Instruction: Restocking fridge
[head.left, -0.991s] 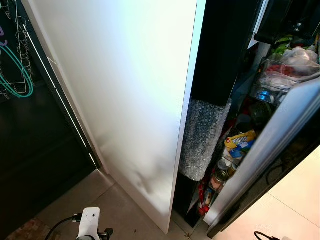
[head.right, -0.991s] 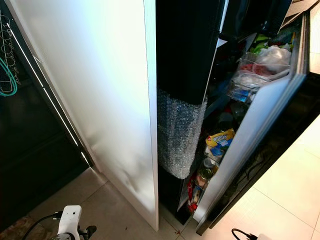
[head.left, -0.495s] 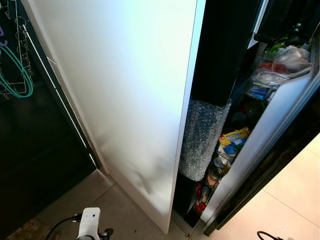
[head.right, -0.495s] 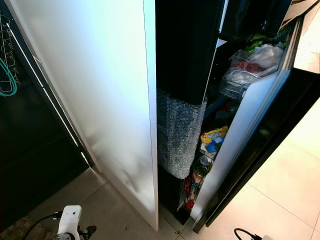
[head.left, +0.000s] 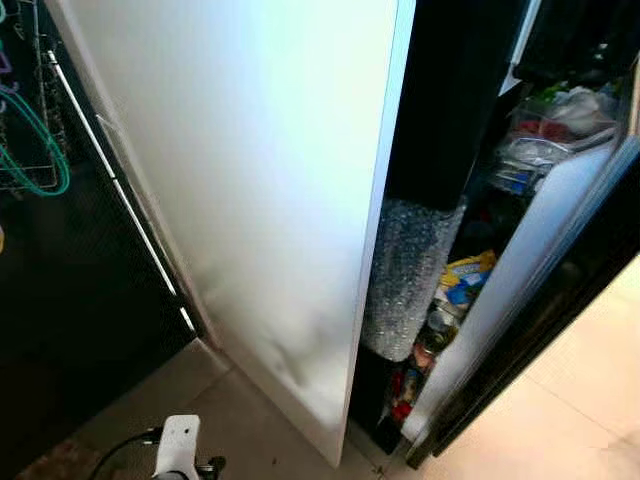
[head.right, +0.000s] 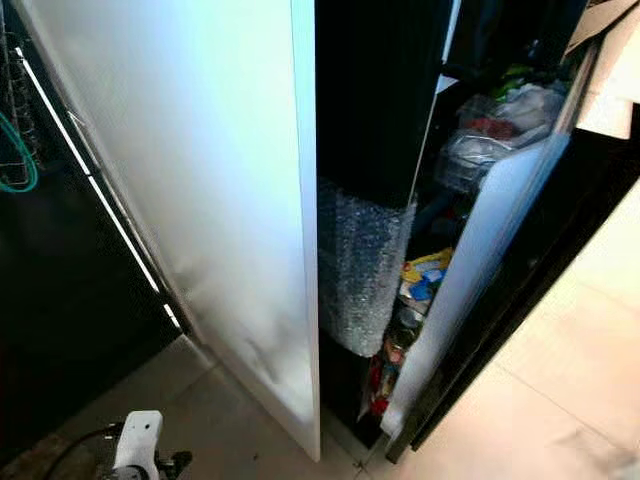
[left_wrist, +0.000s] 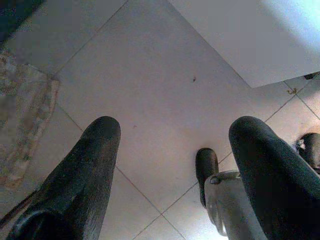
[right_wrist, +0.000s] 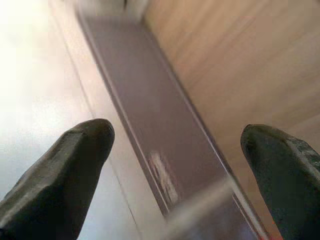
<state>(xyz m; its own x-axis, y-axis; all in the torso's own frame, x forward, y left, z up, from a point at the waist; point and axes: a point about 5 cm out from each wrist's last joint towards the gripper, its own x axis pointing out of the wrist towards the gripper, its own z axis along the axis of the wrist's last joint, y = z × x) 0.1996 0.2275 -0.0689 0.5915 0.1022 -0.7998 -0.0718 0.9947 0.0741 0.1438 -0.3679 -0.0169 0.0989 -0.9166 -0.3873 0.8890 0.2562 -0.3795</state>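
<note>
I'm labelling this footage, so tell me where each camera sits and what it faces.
Left eye, right eye: on the head, looking down at the white panel and the fridge door; both share the bubble wrap.
Left wrist: on the left arm, facing the floor tiles past the open left gripper.
Right wrist: on the right arm, blurred, right gripper open.

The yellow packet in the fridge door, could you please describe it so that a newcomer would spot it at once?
Start at the tall white panel and look right, past the bubble wrap, to the fridge door standing ajar. The yellow packet sits midway down its shelves, below the clear plastic bags. It is the one bright yellow thing there, with blue beneath.
</note>
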